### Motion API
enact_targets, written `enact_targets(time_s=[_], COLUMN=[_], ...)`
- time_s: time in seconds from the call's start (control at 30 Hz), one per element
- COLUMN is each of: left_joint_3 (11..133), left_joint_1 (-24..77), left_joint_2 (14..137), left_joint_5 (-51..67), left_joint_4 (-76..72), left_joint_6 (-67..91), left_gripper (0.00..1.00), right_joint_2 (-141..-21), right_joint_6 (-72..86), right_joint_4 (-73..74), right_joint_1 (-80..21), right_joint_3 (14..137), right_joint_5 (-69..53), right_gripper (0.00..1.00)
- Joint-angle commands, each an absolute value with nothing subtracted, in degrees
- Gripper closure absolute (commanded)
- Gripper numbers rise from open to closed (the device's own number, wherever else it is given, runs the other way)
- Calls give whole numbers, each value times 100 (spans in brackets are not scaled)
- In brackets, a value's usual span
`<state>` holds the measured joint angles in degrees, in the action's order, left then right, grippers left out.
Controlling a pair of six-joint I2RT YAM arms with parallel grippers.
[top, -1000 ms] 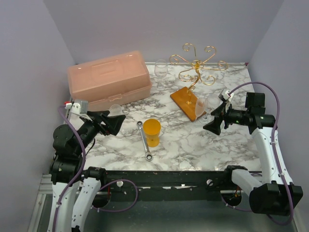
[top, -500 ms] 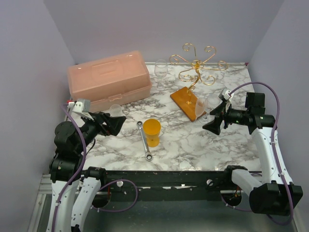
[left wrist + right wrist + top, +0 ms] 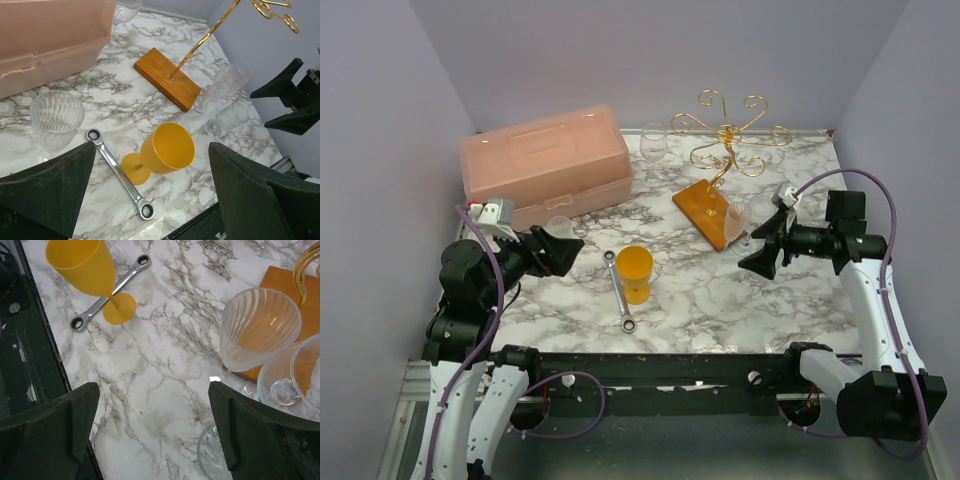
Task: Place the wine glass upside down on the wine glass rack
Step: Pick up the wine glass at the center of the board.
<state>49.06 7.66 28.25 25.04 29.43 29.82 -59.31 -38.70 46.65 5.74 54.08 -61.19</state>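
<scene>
**A:** Clear ribbed wine glass (image 3: 260, 327), where is it?
**B:** Upright on the white marble desk (image 3: 700, 290), just beside the gold wire wine glass rack's (image 3: 728, 135) brown base.
**A:** Grabbed?
**B:** No. The right end effector (image 3: 758, 246) is spread wide and empty, near it. I think it must pinch the stem next.
</scene>
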Motion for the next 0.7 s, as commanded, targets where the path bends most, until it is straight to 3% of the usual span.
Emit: enact_targets(time_s=[0.0,0.23,0.5,0.67], left_joint_3=[5021,5278,5979,6504], left_joint_1=[791,932,1731,2115], left_joint_2=[3013,3292,3913,4592], left_joint_5=[2793,2714,1415,517], left_joint_4=[3094,3391,4149,4596], left_joint_6=[2958,2829,2269,1818], left_gripper=[2,1,3,21], right_joint_2=[-5958,-5952,-6010,-6005], right_joint_6=[-4036,-3990,-3970,-3947], right_joint_4=[4798,4717,4698,4677], right_joint_1=[590,597,597,595], right_joint_3=[5280,5178,5195,5186], right_joint_5=[-6436,-6513,-6573,-6583], right_gripper=[0,0,0,0])
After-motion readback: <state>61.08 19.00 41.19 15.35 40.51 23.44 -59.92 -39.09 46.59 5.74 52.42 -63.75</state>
